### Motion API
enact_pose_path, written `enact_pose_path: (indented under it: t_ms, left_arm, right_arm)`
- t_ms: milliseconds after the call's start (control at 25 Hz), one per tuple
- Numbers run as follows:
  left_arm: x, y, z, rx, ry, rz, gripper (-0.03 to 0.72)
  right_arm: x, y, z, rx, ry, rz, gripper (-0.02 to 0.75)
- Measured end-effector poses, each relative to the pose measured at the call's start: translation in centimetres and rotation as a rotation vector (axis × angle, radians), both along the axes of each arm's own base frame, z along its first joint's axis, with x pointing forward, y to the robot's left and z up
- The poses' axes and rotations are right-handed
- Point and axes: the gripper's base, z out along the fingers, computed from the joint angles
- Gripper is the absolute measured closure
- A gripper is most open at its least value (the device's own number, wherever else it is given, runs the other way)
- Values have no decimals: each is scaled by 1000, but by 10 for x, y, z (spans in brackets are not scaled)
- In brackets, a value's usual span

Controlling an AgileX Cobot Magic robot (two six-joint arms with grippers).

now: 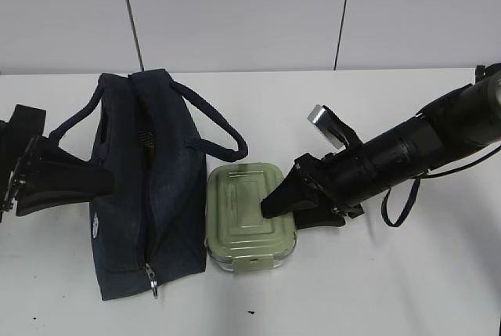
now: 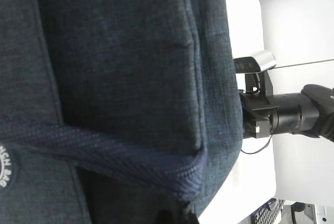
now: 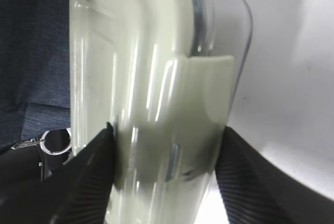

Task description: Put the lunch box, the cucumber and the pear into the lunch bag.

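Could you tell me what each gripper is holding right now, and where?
Right gripper straddles the lunch box across its lid edge; contact unclear. Left gripper is shut against the lunch bag.

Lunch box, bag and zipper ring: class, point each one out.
Lunch box point(image 1: 246, 211): exterior view, middle of its green lid.
Bag point(image 1: 129, 195): exterior view, its navy side panel.
Zipper ring point(image 1: 152, 279): exterior view, the metal pull.

Left gripper point(image 1: 98, 182) shut, arm reaching in level from left; right gripper point(image 1: 274, 204) angled down-left, fingers point(image 3: 96, 174) spread wide.
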Motion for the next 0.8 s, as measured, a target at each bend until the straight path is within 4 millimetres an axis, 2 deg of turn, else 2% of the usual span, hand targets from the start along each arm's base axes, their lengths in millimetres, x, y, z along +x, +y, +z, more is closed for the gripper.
enact_pose_path:
  t_ms: [240,560,800]
  left_arm:
    - [0,0,0,0,0,0,703]
    - [0,0,0,0,0,0,703]
    - [0,0,0,0,0,0,703]
  right_arm:
    - [-1,0,1,9,9,1,331]
    - [-1,1,1,18,13,11,335]
    - [5,-10,5,36,6,21,337]
